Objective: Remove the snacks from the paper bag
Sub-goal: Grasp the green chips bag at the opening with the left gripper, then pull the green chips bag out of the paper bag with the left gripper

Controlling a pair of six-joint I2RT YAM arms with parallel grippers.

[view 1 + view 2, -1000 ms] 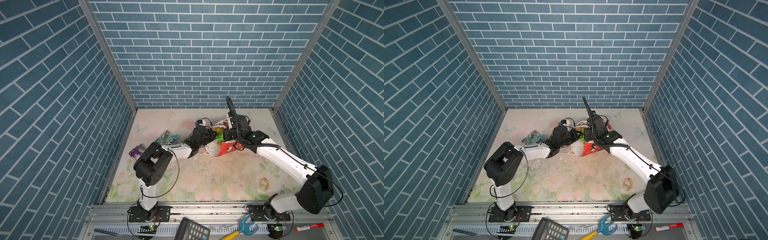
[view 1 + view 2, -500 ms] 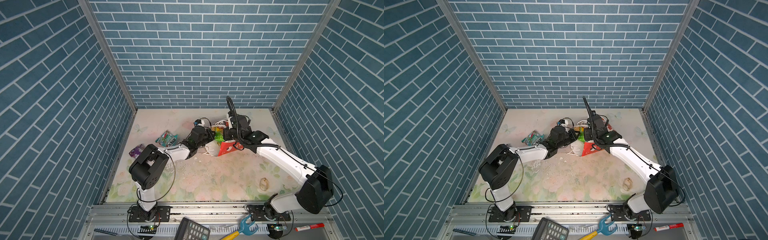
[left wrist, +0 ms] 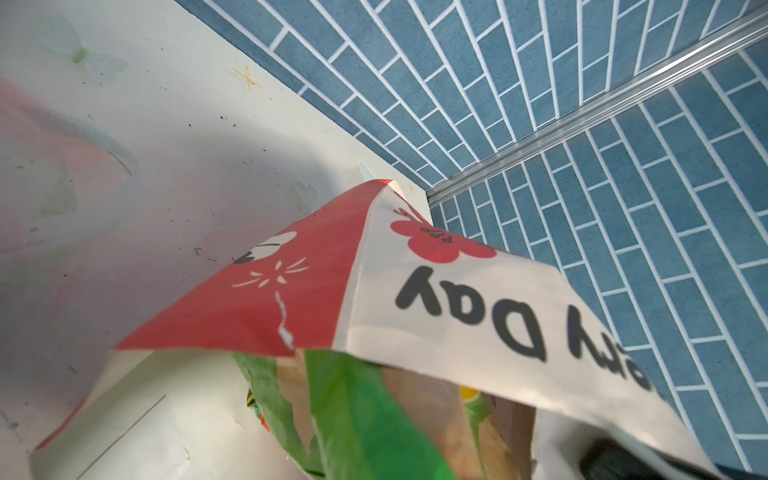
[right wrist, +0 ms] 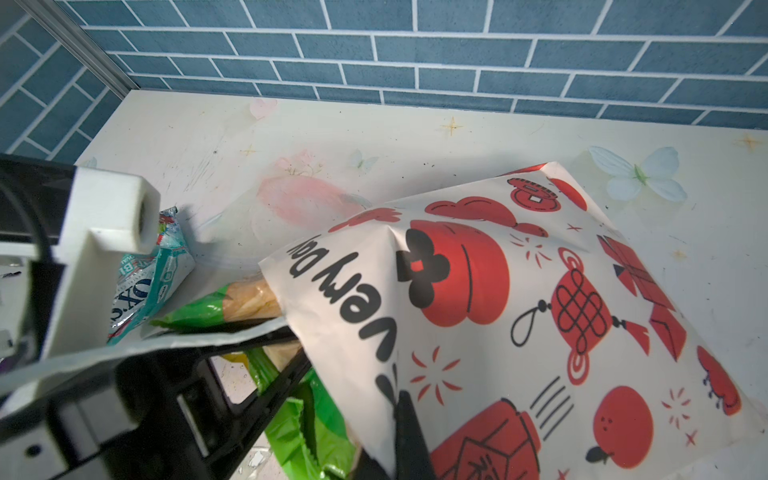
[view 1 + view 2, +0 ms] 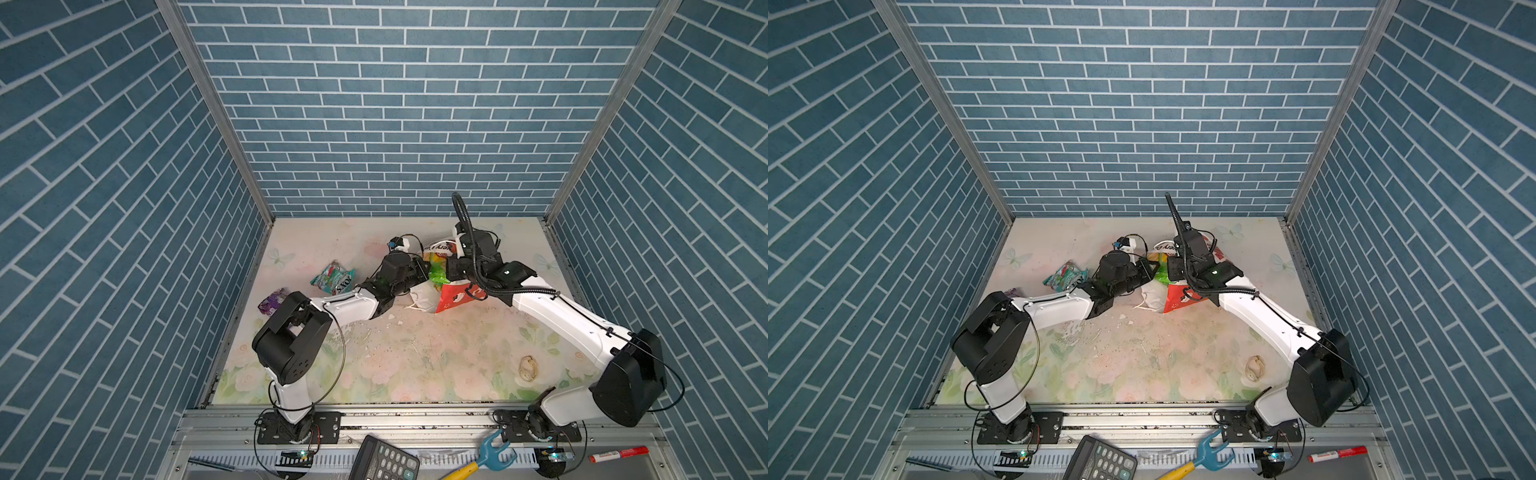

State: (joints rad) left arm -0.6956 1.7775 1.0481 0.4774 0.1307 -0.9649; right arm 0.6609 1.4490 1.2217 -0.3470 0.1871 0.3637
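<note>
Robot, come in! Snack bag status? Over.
Left end effector shut at white-and-red paper bag mouth. Right end effector shut on its wall. Green plastic packet inside; teal packet, purple packet out. Nothing blocking.

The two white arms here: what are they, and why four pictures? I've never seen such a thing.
They are robot arms mounted at the front of the table, each ending in a two-fingered gripper. Two pictures come from a camera pair overhead; two from small cameras on the wrists, hence the close-ups. A paper bag lies on its side with a green packet poking from its mouth. A teal packet and a purple packet lie outside, to its left; a pale shell sits front right. The right gripper seems shut on the bag's upper edge; the left gripper is shut at the mouth beside the green packet, but whether it grips it I cannot tell.
</note>
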